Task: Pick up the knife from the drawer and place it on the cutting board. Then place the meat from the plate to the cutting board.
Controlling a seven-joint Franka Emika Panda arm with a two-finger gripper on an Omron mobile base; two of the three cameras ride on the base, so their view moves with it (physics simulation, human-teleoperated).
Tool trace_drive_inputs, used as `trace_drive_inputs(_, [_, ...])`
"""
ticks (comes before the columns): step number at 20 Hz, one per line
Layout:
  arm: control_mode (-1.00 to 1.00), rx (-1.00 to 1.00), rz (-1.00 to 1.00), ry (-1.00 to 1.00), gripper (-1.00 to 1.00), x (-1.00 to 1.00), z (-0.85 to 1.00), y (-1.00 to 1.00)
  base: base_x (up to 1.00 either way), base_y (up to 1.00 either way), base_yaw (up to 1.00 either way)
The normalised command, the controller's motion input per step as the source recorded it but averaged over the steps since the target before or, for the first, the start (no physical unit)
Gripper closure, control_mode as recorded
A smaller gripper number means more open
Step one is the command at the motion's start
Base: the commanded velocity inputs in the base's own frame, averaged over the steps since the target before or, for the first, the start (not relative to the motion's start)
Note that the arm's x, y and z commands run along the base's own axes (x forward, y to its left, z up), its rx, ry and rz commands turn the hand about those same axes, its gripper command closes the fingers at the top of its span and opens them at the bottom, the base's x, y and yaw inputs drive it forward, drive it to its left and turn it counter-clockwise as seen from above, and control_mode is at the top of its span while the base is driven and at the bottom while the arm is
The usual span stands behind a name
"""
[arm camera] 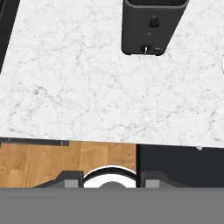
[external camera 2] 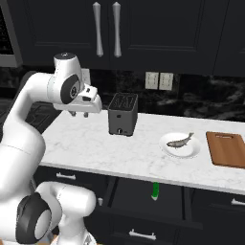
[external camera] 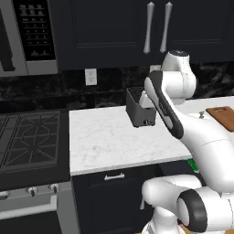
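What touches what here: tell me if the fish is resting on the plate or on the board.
Touching the plate. The right base view shows the fish lying on the white plate, with bare counter between plate and cutting board.

Rendered kitchen, marble counter (external camera 2: 95,143), gas stove (external camera: 27,137), toaster (external camera 2: 123,115), black cabinets (external camera 2: 143,28)

1. A white marble counter (external camera 2: 100,148) runs across the black lower cabinets, with the stove at its left end in the left base view.
2. A dark toaster (external camera 2: 122,114) stands upright on the counter near the back wall, its 2 slots facing up.
3. Right of the toaster lies the plate (external camera 2: 171,149), round and white, carrying the meat (external camera 2: 180,141).
4. The cutting board (external camera 2: 227,149) lies flat just beside the plate on its right, apart from it.
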Motion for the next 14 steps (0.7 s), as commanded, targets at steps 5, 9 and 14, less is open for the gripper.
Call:
trace_drive_inputs(5, [-1.0,0.02,0.0,-0.01,-1.0,-0.59,0.0,0.0,0.0,0.0,0.0])
trace_drive_inputs(9, [-1.0,0.12,-0.09,-0.01,-1.0,-0.85,-0.16,0.0,0.0,0.0,0.0])
trace_drive_inputs(14, [-1.0,0.0,-0.12,0.0,-1.0,-0.52,-0.32,0.0,0.0,0.0,0.0])
